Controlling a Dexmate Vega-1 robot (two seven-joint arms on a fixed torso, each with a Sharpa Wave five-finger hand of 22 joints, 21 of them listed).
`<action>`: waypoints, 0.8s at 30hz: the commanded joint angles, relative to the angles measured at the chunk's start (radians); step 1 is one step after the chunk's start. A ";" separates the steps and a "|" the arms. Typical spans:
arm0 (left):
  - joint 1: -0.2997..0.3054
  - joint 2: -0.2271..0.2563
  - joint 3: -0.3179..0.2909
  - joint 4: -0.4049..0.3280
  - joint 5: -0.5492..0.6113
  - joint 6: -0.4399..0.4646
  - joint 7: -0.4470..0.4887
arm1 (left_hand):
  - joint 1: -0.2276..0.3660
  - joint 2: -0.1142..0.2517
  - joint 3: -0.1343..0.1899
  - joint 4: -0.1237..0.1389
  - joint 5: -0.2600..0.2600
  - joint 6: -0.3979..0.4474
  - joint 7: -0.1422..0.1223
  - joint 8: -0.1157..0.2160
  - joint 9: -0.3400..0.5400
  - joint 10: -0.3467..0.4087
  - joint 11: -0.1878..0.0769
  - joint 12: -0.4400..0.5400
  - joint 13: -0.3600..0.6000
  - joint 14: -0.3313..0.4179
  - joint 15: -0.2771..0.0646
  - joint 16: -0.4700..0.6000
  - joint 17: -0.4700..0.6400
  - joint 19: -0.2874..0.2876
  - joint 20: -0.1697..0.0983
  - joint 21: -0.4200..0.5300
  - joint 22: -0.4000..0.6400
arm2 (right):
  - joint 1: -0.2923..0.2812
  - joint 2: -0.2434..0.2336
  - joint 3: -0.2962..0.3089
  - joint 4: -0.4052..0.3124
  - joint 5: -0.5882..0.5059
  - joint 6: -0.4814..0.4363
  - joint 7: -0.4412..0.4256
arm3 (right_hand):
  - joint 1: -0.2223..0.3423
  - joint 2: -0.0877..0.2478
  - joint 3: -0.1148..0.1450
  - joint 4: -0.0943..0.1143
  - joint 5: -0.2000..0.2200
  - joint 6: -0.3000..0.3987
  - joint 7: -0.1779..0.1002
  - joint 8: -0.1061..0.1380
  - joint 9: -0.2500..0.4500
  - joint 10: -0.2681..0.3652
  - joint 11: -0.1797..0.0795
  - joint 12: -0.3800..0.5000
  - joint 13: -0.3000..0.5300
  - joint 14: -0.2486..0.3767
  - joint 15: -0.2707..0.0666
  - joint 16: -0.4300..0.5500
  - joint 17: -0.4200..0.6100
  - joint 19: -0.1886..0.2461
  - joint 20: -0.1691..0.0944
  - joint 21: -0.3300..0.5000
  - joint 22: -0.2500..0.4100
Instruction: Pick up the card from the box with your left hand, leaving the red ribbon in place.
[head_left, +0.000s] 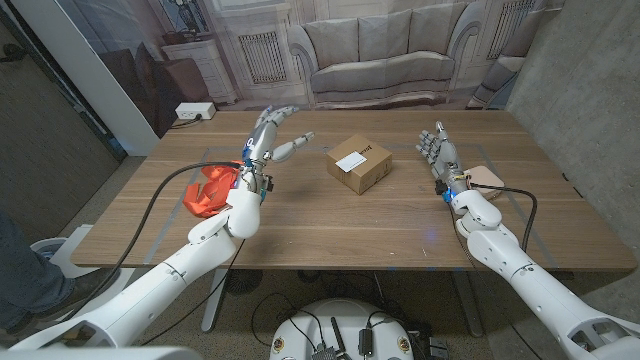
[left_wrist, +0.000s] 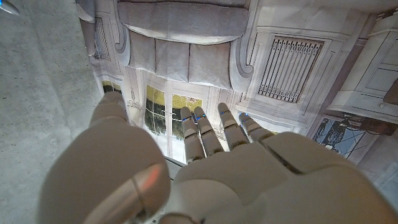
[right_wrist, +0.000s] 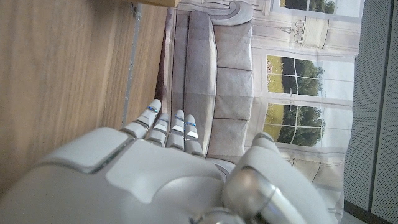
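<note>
A small cardboard box (head_left: 358, 166) stands near the middle of the wooden table (head_left: 330, 225), with a white card (head_left: 350, 158) lying on its top. A crumpled red ribbon (head_left: 209, 188) lies on the table at the left, apart from the box and beside my left forearm. My left hand (head_left: 271, 140) hovers to the left of the box, fingers spread and reaching toward it, holding nothing. In the left wrist view the left hand (left_wrist: 211, 168) shows its palm with fingers stretched out. My right hand (head_left: 438, 152) stands to the right of the box, fingers up and apart, empty; the right wrist view shows the same hand (right_wrist: 155, 168).
A flat pale tan object (head_left: 488, 177) lies by my right wrist near the table's right side. A black cable (head_left: 160, 200) runs along my left arm past the ribbon. A printed backdrop with a sofa (head_left: 385, 60) hangs behind the table.
</note>
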 joint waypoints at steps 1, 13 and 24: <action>-0.013 -0.002 0.031 0.013 0.069 0.009 0.054 | 0.013 -0.001 -0.003 -0.011 0.008 0.042 -0.008 0.009 0.003 0.033 -0.003 0.000 0.004 0.016 -0.105 0.004 0.002 0.000 -0.034 -0.003 0.001 | 0.003 -0.005 0.002 -0.007 -0.003 -0.011 -0.007 | 0.004 0.002 0.000 0.000 0.008 0.006 0.003 0.000 0.002 0.003 0.000 0.002 0.006 0.011 0.002 0.005 0.005 0.009 -0.009 -0.002 0.002; -0.001 0.012 0.050 -0.041 0.153 0.152 0.045 | 0.031 -0.004 -0.004 -0.019 0.015 0.081 -0.017 0.014 0.003 0.070 -0.008 0.001 0.005 0.051 -0.118 0.010 0.002 0.025 -0.030 0.004 0.001 | 0.007 -0.011 0.003 -0.019 -0.002 -0.025 -0.012 | 0.003 0.002 -0.001 0.000 0.008 0.005 0.003 0.000 0.002 0.004 0.001 0.002 0.006 0.012 0.001 0.006 0.005 0.011 -0.009 -0.006 0.002; 0.019 0.063 0.063 -0.126 0.222 0.262 -0.006 | 0.037 -0.005 -0.005 -0.021 0.017 0.079 -0.021 0.010 0.003 0.066 -0.010 -0.005 0.005 0.050 -0.116 0.007 0.002 0.023 -0.023 0.002 0.001 | -0.003 -0.019 0.009 -0.042 -0.005 -0.030 -0.029 | 0.003 0.003 -0.002 -0.001 0.008 0.005 0.002 0.000 0.002 0.005 -0.001 0.003 0.006 0.015 0.002 0.006 0.005 0.013 -0.010 -0.010 0.003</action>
